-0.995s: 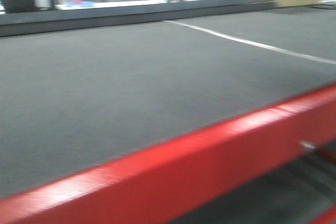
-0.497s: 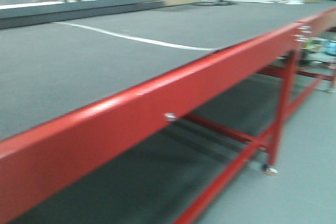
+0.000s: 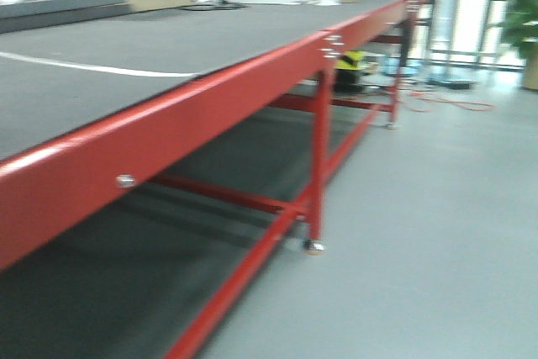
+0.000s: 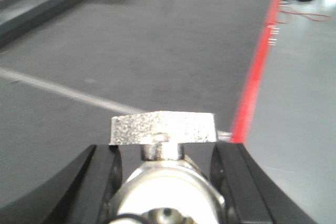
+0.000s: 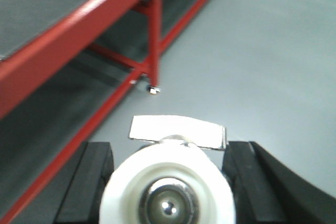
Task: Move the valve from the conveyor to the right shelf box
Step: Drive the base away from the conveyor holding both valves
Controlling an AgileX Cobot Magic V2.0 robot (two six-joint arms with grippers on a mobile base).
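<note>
Right now my left gripper [image 4: 165, 157] is clamped on a valve [image 4: 163, 128], lever up between the jaws, above the dark conveyor [image 4: 131, 40] near its red frame [image 4: 257, 77]. My right gripper [image 5: 170, 155] likewise grips a second valve [image 5: 168, 198], out over the grey floor [image 5: 252, 51]. I judge this the carry step: no shelf box shows, so next I must find it and line up over it before letting go.
</note>
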